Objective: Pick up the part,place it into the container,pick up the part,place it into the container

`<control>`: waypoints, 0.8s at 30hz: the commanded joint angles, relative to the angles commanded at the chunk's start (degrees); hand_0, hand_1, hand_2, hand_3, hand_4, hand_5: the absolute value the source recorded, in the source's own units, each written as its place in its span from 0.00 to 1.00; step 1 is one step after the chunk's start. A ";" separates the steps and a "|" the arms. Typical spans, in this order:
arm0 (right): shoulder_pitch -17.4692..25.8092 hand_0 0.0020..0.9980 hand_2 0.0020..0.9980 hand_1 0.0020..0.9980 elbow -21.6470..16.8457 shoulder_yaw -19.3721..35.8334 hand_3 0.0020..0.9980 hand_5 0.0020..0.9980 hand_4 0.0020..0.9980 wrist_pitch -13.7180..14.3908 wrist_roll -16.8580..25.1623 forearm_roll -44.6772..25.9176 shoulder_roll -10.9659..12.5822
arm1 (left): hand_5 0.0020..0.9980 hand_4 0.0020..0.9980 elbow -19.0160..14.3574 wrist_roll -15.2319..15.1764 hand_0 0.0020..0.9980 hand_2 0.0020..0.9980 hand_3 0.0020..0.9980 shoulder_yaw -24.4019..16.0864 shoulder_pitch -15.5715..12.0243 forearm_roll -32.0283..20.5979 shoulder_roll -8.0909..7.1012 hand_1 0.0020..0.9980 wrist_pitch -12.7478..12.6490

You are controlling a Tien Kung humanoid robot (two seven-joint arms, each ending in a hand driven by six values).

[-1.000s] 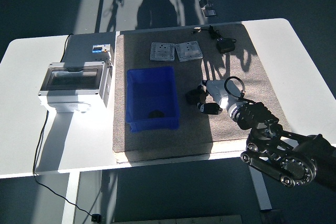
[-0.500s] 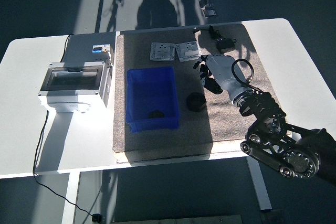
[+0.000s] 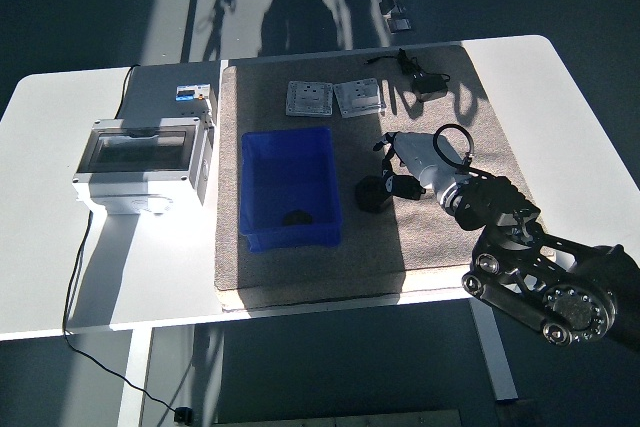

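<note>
Right of the frame's centre, the robot's right hand (image 3: 400,169), white-shelled with dark fingers, hangs over the brown felt mat (image 3: 440,237). Its fingers (image 3: 386,147) point toward the frame's left, loosely curled; whether they touch anything cannot be told, and nothing seems held. Just left of and slightly below the fingertips lies the small dark rounded part (image 3: 372,193), resting on the mat in shadow; it looks compact, with no clear long axis. The left hand is out of view, so the right is the only one placed for it.

Left of the part stands the blue rectangular plastic container (image 3: 288,142), its right wall close to the part, its long side running up and down the frame. One dark item (image 3: 297,216) already lies at the bottom near its lower end, so likely the first placing is done and the second pick-up is at hand. The move would be a short reach down and left, then a carry leftward over the container's right rim.

Open mat lies below the part. Two grey square plates (image 3: 335,98) sit higher up, side by side.
</note>
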State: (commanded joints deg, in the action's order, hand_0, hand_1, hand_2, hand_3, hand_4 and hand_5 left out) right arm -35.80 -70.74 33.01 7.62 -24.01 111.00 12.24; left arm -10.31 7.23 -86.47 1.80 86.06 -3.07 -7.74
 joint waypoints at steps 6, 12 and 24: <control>-0.89 0.51 0.87 0.69 1.05 -1.53 0.88 0.48 0.87 -0.96 -0.72 -0.39 -0.43 | 0.64 0.67 0.00 0.11 0.68 0.60 0.64 -0.30 0.06 0.30 0.00 0.65 0.03; -1.40 0.51 0.84 0.68 2.38 -3.32 0.86 0.53 0.87 -1.35 -1.00 -2.24 -0.90 | 0.64 0.67 0.00 0.12 0.68 0.60 0.64 -0.41 0.10 0.43 0.01 0.65 0.04; -2.29 0.50 0.76 0.64 6.54 -6.22 0.81 0.55 0.83 0.52 -0.94 -2.97 -2.14 | 0.63 0.66 0.00 0.08 0.68 0.60 0.64 -0.46 0.20 0.55 0.00 0.65 0.03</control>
State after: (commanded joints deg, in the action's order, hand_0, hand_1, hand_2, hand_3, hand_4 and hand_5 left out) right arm -38.09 -64.20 26.79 8.14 -24.96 108.03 10.10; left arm -10.31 7.31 -86.93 2.00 86.61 -3.07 -7.71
